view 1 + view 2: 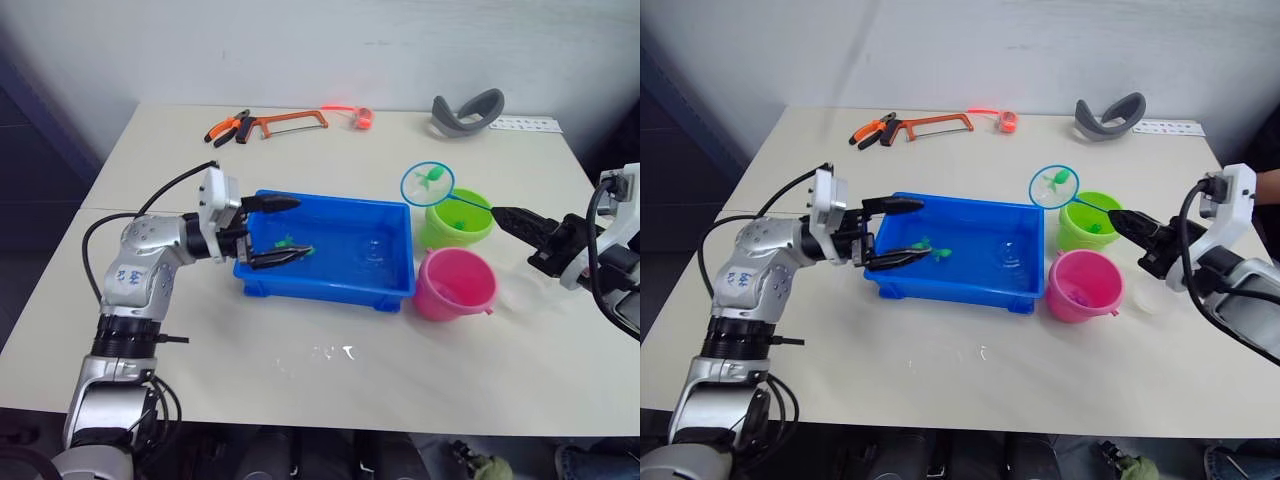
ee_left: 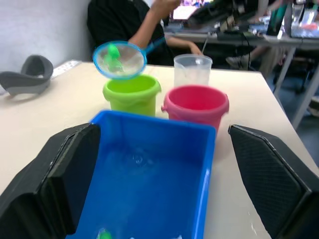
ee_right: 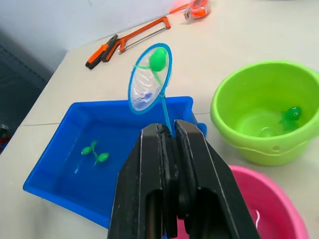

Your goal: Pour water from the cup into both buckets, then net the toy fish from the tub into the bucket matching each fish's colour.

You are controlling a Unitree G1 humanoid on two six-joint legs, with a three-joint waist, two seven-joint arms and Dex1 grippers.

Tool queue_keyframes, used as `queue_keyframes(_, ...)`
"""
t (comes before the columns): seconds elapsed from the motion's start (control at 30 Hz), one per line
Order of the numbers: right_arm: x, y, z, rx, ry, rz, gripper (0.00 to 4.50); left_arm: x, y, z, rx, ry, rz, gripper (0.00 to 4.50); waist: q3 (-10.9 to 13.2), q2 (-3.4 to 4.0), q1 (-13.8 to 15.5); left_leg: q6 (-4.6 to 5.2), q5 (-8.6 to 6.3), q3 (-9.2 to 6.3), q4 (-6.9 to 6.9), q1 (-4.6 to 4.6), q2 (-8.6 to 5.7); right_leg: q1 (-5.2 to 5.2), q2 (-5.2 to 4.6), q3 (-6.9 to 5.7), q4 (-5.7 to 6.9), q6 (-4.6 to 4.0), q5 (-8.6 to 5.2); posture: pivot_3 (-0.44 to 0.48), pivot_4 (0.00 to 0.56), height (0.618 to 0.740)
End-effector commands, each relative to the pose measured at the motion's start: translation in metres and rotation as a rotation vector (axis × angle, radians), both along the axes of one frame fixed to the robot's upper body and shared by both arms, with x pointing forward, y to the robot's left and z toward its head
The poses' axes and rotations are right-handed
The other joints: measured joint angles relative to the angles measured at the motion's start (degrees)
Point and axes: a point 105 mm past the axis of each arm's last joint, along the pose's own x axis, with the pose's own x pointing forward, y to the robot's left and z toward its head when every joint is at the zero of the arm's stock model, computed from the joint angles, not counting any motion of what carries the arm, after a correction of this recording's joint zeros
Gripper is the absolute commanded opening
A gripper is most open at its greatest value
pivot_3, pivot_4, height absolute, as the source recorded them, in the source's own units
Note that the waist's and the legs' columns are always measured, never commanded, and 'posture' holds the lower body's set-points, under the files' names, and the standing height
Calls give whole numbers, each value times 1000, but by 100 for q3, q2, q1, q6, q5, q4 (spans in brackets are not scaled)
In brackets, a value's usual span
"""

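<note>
Your left arm (image 1: 140, 262) has silver-grey rounded shells with small blue markings, black ribbed joints, a white wrist block and a black cable looping along it. Both the left gripper (image 1: 282, 231) and right gripper (image 1: 1120, 223) have black fingers; the right wrist's block is white too.

The shallow bright blue plastic tub (image 1: 330, 250) looks glossy, as do the lime green plastic bucket (image 1: 457, 220) and the pink plastic bucket (image 1: 456, 285). The clear plastic beaker (image 2: 192, 69) looks smooth; the blue-rimmed net (image 3: 149, 79) has fine mesh, over a matt cream tabletop (image 1: 400, 370)

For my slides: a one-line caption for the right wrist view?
Right hand holds the net, a green fish in it, near the green bucket.
</note>
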Motion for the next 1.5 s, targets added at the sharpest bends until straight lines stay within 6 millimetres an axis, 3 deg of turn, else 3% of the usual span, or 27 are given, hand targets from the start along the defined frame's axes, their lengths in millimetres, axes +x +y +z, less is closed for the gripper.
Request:
queue_keyframes(0.03,0,-21,14,-41,-62,-52,0,3,-11,19,-18,-31,-6,4473,0,0,-6,0,0,2,0,1,-1,0,0,0,0,0,0,0,150,740)
queue_keyframes(0.43,15,-61,-1,-248,-95,-176,0,6,-41,14,5,-11,-63,4473,-1,1,-8,0,0,16,-1,9,0,-2,9,-13,4,3,1,0,150,740)
queue_keyframes(0.8,20,-55,-15,-633,-230,-194,0,6,-46,2,12,19,-75,4473,-1,1,-8,-1,1,22,-1,16,-1,-1,11,-10,7,4,2,0,150,740)
queue_keyframes(1.07,12,-52,-22,-962,-344,-196,0,2,-34,-11,14,50,-57,4473,-1,1,-8,-4,2,26,-1,21,-2,-1,13,-6,11,4,2,0,150,740)
queue_keyframes(1.27,5,-36,-20,-1258,-535,-144,0,2,-31,-10,-13,40,-46,4473,-1,1,-7,-10,5,29,-2,35,-1,6,15,1,15,4,2,0,150,740)
queue_keyframes(1.37,5,-30,-16,-1264,-594,-143,0,1,-28,-8,-31,28,-48,4473,-1,1,-12,-11,6,37,-2,43,-1,9,15,7,19,4,2,0,150,740)
queue_keyframes(1.5,10,-22,-6,-1071,-592,-159,0,-2,-18,-4,-73,8,-38,4473,-1,2,-39,-14,6,42,-6,64,2,21,17,13,20,4,2,0,150,740)
